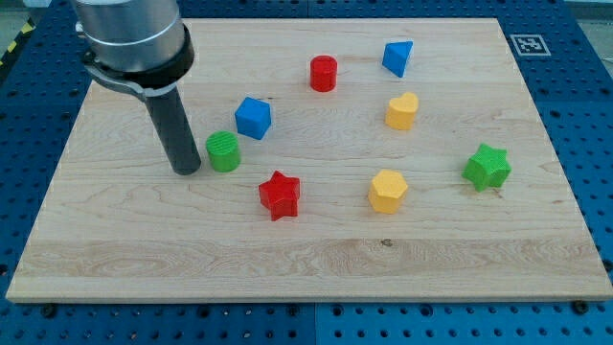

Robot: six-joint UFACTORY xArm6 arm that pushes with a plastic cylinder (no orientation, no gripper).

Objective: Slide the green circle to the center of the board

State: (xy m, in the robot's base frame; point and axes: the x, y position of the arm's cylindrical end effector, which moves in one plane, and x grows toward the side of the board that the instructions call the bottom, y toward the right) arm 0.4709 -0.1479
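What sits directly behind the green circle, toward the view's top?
The blue block sits just behind the green circle, up-right. My tip stands at its left; any contact between them is hidden by the rod.

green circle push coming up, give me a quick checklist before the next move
1. My tip sits just to the view's left of the green circle, the side away from centre: ok.
2. Tip touching the circle: cannot tell, any gap is very small.
3. Blue block sits close at the circle's upper right and may get clipped: not ok.
4. Red star lies below the rightward path, apart from the circle: ok.
5. Middle of the board has no block on it: ok.
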